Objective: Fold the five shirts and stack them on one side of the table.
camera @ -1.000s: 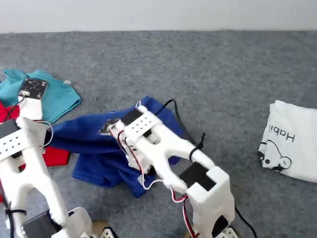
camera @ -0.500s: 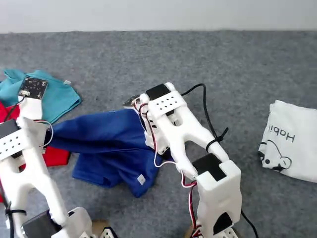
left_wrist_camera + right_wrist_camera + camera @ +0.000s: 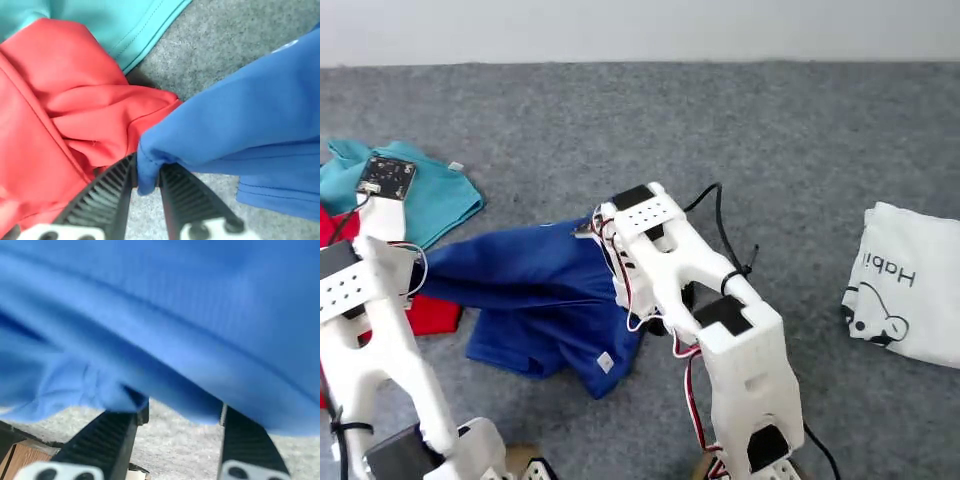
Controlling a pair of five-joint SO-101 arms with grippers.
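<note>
blue shirt (image 3: 535, 285) spread on grey table (image 3: 770, 150), left gripper (image 3: 148, 172) clamped on its corner beside red shirt (image 3: 65, 110); right gripper (image 3: 180, 412) fingers apart at its other edge.

Close to my right wrist camera, the blue cotton shirt (image 3: 175, 315) is a soft blur. The parted fingers of my right hand (image 3: 179, 412) vanish behind it at their tips, so I can't tell whether they touch the cloth. From the high view, the white right arm (image 3: 690, 280) hides that hand and the shirt's right end. The white left arm (image 3: 375, 320) covers much of the crumpled red shirt (image 3: 432, 316), and the white printed shirt (image 3: 910, 285) is cut off at the view's edge.
</note>
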